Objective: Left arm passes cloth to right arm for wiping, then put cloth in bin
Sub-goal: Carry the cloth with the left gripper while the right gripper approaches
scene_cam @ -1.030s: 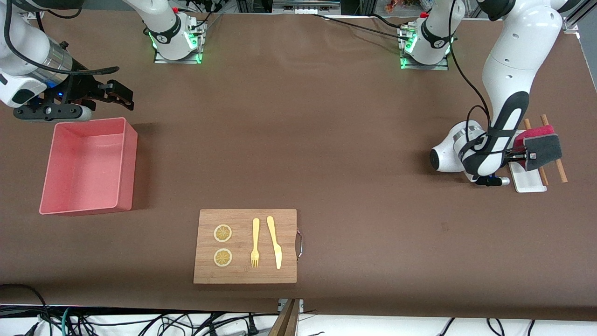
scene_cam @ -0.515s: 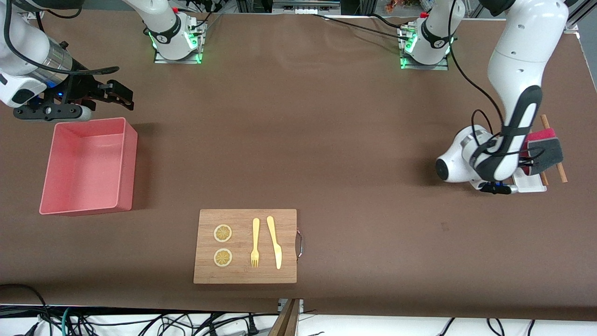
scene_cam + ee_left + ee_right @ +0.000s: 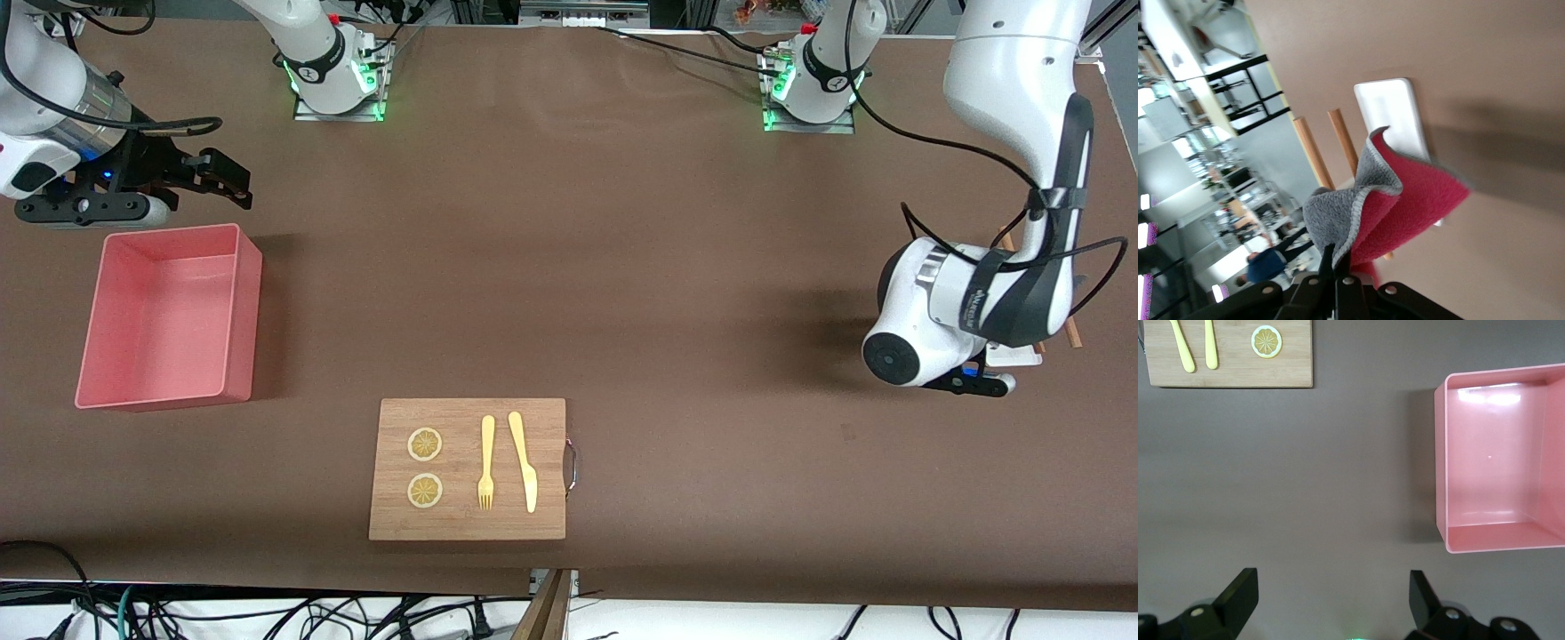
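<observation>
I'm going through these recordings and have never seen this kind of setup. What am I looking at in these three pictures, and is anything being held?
Two robot arms stand at a brown table. The wide picture looks down from across the table; the other two come from cameras on each arm's wrist.

The left gripper is shut on the cloth, red on one side and grey on the other, lifted over a white tray and two wooden sticks at the left arm's end of the table. In the wide picture the arm itself hides the cloth.

The right gripper is open and holds nothing; it waits above the table beside the pink bin, which is empty.

Nearer the front camera lies a wooden board with two lemon slices, a fork and a knife.
</observation>
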Controlling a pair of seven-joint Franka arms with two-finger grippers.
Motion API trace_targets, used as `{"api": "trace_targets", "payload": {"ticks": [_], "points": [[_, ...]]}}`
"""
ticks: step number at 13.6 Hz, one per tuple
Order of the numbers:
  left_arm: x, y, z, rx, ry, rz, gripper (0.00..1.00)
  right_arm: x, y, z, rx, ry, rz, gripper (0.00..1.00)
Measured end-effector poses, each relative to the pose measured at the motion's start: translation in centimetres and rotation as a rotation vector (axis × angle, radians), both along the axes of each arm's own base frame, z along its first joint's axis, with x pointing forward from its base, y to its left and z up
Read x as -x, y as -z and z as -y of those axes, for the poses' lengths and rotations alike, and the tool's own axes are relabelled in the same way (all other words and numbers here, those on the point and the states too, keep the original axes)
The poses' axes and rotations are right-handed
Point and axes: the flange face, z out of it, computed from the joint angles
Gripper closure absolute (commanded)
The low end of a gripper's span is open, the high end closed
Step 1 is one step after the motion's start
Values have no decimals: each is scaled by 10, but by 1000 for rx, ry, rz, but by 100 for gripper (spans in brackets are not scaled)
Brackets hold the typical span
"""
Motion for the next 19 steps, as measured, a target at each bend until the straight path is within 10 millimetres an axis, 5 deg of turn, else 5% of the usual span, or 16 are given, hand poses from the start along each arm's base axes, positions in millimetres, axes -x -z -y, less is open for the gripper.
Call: {"api": "trace_targets", "payload": {"ticks": [3, 5, 11, 14, 19], "points": [[-16, -65, 22, 229, -111, 32, 100, 1, 0, -8, 0, -15, -1, 0], [-19, -91, 37, 388, -178, 53, 100, 0, 4, -9, 1, -17, -7, 0], [-28, -135, 117, 829, -556, 200, 100, -13, 56, -17, 4, -147, -149, 0], [-33, -149, 174, 911, -732, 279, 100, -8, 37, -22, -156, -358, -135, 0], [-30, -166, 270, 977, -980, 382, 100, -14, 23, 3, -462, -690, -5, 0]]}}
